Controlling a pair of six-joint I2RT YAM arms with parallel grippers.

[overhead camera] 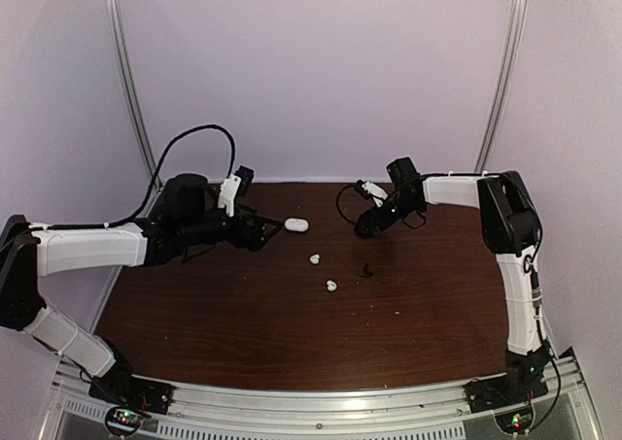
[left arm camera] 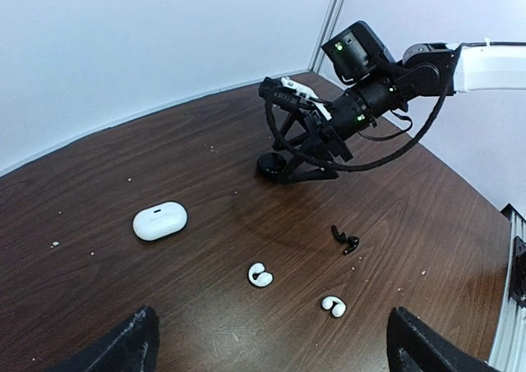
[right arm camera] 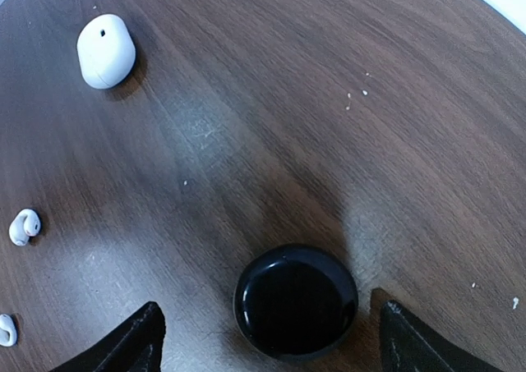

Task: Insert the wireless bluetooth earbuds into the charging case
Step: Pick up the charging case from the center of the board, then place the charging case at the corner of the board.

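Note:
Two white earbuds (overhead camera: 314, 259) (overhead camera: 331, 286) and a small black earbud (overhead camera: 366, 270) lie on the dark wooden table mid-way between the arms. In the left wrist view they show as white earbuds (left arm camera: 260, 274) (left arm camera: 333, 305) and the black earbud (left arm camera: 346, 239). A closed white oval case (overhead camera: 295, 224) (left arm camera: 159, 220) (right arm camera: 106, 50) lies left of centre. A black round case (right arm camera: 296, 299) (left arm camera: 271, 165) sits closed on the table, between the open fingers of my right gripper (overhead camera: 369, 228) (right arm camera: 267, 339). My left gripper (overhead camera: 272, 228) (left arm camera: 271, 347) is open and empty, above the table near the white case.
The table (overhead camera: 243, 333) is bordered by white walls at the back and sides and an aluminium rail (overhead camera: 321, 401) at the near edge. Small crumbs dot the wood. A black cable (overhead camera: 194, 139) loops above the left arm.

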